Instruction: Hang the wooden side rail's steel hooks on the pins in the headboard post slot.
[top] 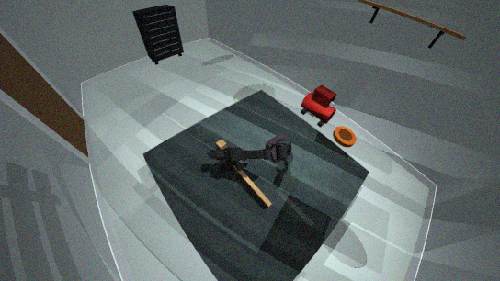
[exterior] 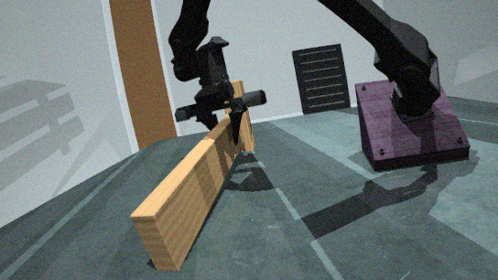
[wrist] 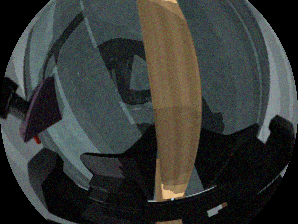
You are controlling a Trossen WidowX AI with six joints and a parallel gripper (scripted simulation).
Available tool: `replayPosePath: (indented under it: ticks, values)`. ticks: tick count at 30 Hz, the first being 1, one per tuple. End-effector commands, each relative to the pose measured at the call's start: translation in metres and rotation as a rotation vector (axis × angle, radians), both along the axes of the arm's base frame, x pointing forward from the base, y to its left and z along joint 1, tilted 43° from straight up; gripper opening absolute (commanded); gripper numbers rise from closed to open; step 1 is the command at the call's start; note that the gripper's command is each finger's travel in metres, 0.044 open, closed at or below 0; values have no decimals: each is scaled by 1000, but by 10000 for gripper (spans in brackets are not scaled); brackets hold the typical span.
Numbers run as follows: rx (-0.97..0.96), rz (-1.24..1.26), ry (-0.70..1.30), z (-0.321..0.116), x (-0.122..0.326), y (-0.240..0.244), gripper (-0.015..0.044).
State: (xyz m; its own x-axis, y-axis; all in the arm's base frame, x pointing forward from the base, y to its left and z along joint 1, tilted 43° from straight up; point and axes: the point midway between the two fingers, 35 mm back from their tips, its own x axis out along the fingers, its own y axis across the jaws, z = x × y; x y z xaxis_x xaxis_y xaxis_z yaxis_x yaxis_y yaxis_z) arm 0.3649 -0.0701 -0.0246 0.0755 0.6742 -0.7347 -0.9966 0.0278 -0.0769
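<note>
Crosswise, unlabelled wooden rail, gripper clamping

- Walls: plain grey, meeting in corners; broad pale bands and darker patches of light fall across them.
- Floor: pale grey-green, thin white line along its edges, streaked light and dark.
- Brown door-like panel: upright, pale trim down its sides.
- Black slatted cabinet: stands near a wall, thin light lines across its front, small feet beneath.
- Wooden bar: high on the wall, two dark brackets.
- Red machine: rounded body, boxy top, dark feet; beside the table.
- Orange ring-shaped thing: dark centre, near the red machine.
- Light: dim overall, pictures grainy; slatted shadow on one wall.
</note>
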Motion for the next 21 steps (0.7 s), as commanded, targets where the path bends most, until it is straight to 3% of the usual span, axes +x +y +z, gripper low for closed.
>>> replayPosePath:
  ticks: [1,21]
  values:
    - [-5,-9,-5,1,0,-6,0]
    - [-5,-9,-5,-1,1,-8,0]
